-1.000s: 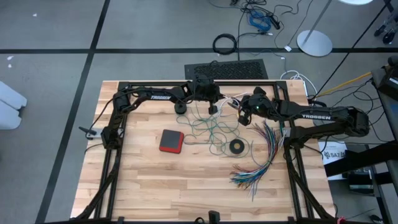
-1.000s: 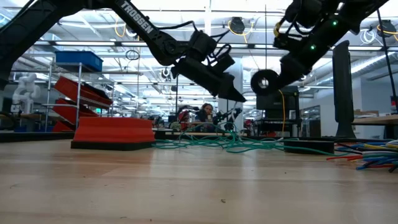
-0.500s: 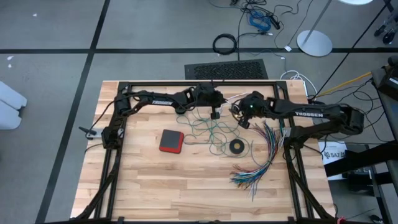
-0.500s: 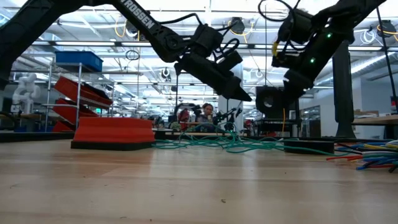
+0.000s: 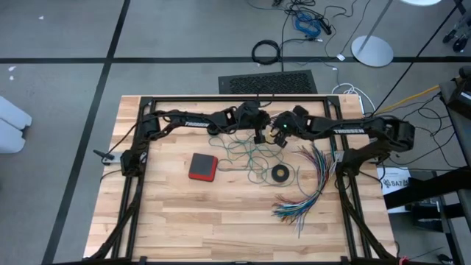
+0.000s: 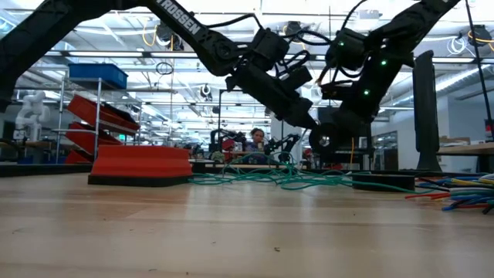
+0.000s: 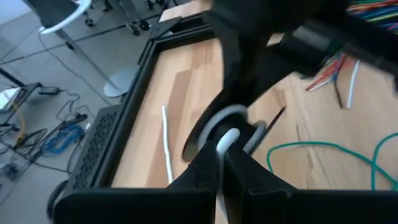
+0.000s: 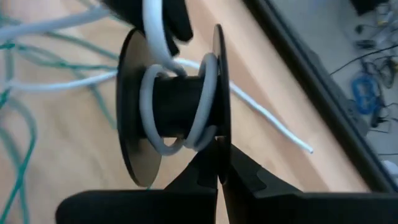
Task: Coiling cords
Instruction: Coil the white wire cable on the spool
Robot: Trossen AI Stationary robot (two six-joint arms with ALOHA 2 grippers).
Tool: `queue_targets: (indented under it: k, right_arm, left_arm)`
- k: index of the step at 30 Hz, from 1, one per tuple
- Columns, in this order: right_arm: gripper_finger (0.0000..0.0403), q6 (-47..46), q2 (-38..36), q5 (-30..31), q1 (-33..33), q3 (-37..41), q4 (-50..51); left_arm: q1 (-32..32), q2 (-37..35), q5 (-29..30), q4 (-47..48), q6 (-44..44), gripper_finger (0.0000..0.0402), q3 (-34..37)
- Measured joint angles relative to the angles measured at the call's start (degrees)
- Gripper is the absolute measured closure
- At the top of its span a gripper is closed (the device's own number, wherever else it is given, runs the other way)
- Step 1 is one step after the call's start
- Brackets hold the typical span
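Right wrist view: right gripper is clamping the spool flange; left gripper is pinching the white cord, which should feed taut between the flanges.

Setting is looking like a robotics lab or open workshop hall — a wooden table is sitting on a grey floor marked with dark lines. Behind it, ceiling lights are running in long rows, red bins are lining shelving, and a person is sitting at a distant workstation — loose cables are lying around.
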State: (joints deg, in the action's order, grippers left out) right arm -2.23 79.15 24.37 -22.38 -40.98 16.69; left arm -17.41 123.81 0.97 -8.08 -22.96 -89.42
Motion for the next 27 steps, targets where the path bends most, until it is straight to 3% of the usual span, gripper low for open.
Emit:
queue_targets:
  k: [7,21,27]
  right_arm:
    - [0.0403,-1.0,3.2,6.7,-0.2,-2.5,-3.1]
    - [0.0403,-1.3,6.1,13.9,-2.9,-2.7,-13.2]
    - [0.0402,-1.4,6.1,13.4,-5.1,-2.7,-16.7]
  left_arm:
    - [0.2,0.0,6.8,1.6,0.1,0.0379,-0.9]
    - [0.6,-0.1,12.4,0.8,1.6,0.0372,-1.0]
    - [0.6,-0.2,14.2,-0.4,2.1,0.0371,-1.0]
